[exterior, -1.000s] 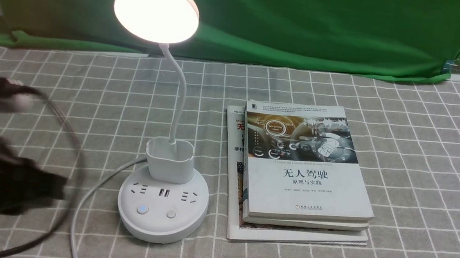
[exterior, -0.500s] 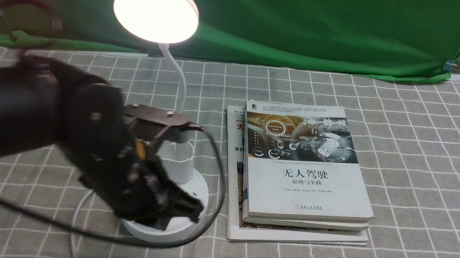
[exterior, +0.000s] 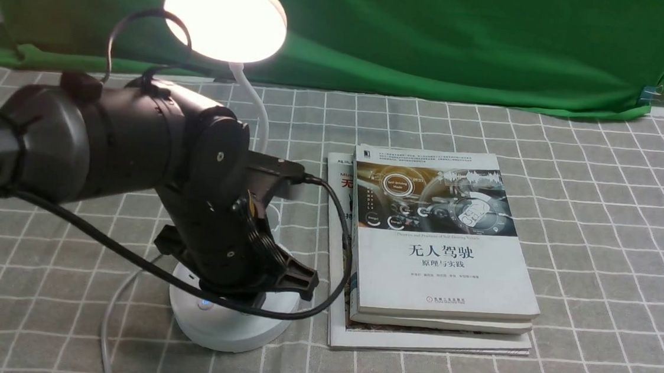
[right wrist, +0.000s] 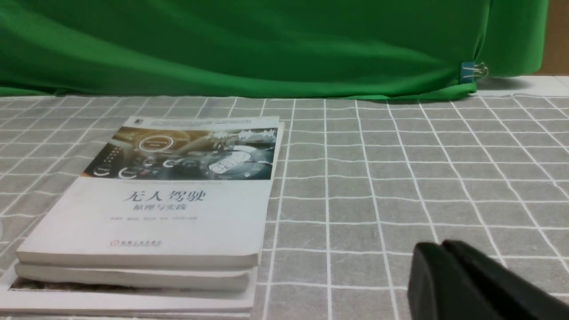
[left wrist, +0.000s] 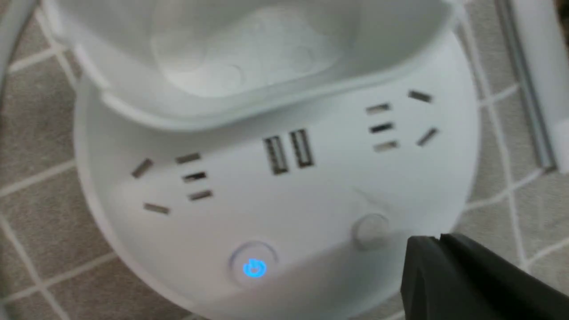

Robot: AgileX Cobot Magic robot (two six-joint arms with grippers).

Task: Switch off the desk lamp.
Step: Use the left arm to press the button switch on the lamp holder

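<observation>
Swinging in from the left edge within the last second, the left arm now hangs over the desk lamp, hiding its cup and most of its base. On the checked tabletop the lamp stands left of centre, just beside a stack of books, its disc head glowing. Over the base, the left tool is pinched together, gripping nothing, close by the plain button (contact cannot be told); the other button glows blue. Well apart, the right tool is likewise closed and empty, over the cloth right of the books.
</observation>
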